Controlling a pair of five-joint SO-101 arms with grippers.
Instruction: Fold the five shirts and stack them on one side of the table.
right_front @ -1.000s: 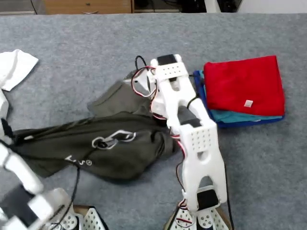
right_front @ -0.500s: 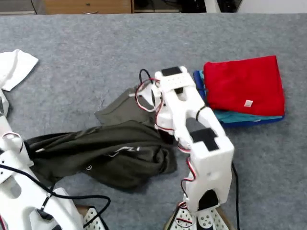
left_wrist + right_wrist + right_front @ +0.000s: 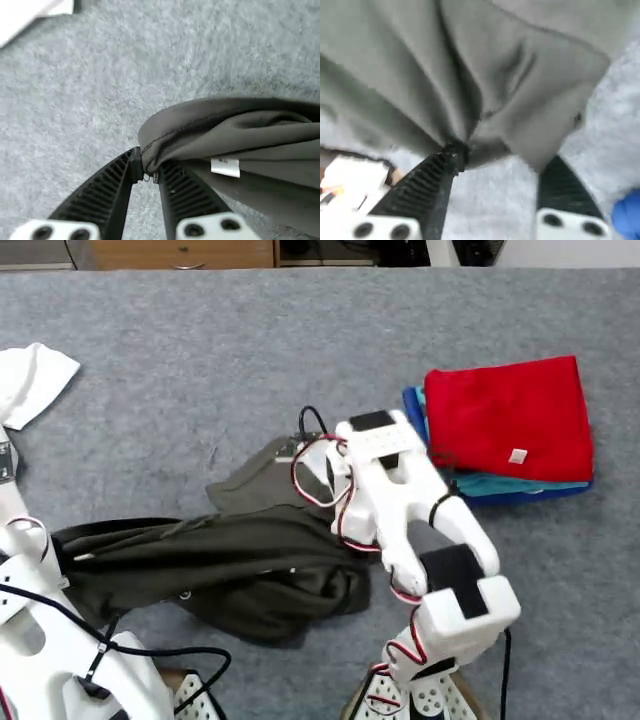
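Observation:
A dark olive shirt [image 3: 220, 565] lies bunched across the near middle of the table. My left gripper [image 3: 147, 171] is shut on a hemmed edge of the olive shirt [image 3: 235, 135] at its left end, beside a small white label [image 3: 225, 167]. The left arm [image 3: 35, 625] stands at the near left. My right arm [image 3: 390, 465] hangs over the shirt's right end. My right gripper [image 3: 502, 157] is open, with olive fabric [image 3: 485, 75] hanging between its fingers and gathered at one fingertip [image 3: 451, 156]. A folded stack with a red shirt [image 3: 508, 418] on top sits at the right.
Under the red shirt lie a teal shirt [image 3: 500, 485] and a blue one [image 3: 412, 405]. A crumpled white shirt [image 3: 30, 380] rests at the far left edge. Bare grey cloth [image 3: 200, 330] stretches across the far half. Both arm bases stand at the near edge.
The right arm has drawn back toward the near edge and risen. The olive shirt has bunched narrower, hiding its print. The left arm shifted early on and holds the shirt's left end.

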